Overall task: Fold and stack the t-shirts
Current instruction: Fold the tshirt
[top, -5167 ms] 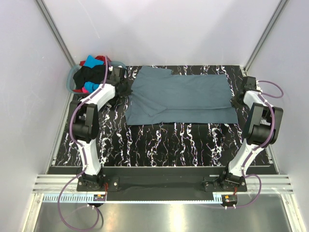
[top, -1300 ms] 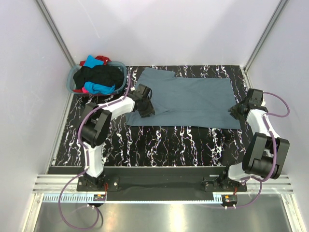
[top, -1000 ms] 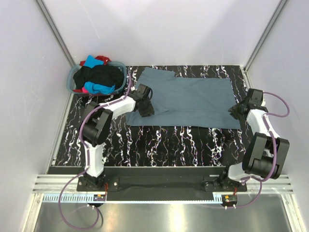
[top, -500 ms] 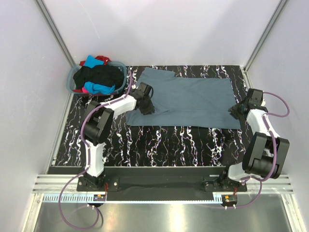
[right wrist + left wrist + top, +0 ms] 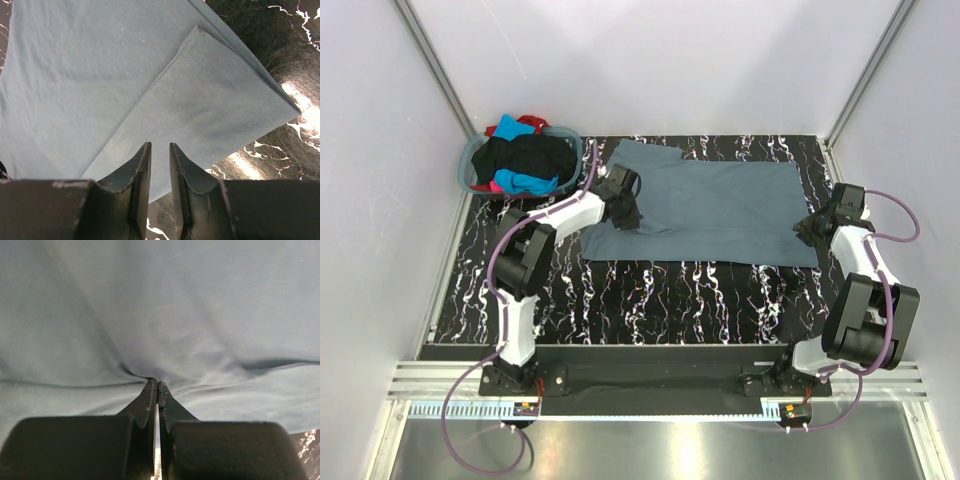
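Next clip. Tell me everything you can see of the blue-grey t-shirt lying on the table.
The slate blue-grey t-shirt is plain, soft, thin-looking fabric, spread mostly flat across the far half of the black marbled table. At its right edge a flap with a stitched hem lies folded over. The left gripper is shut on a pinch of cloth near the shirt's left side, drawing creases toward it. The right gripper sits over the folded flap, jaws slightly apart.

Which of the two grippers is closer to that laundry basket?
Left. The left gripper pinches the blue-grey t-shirt beside the basket; the right gripper sits at the shirt's far edge.
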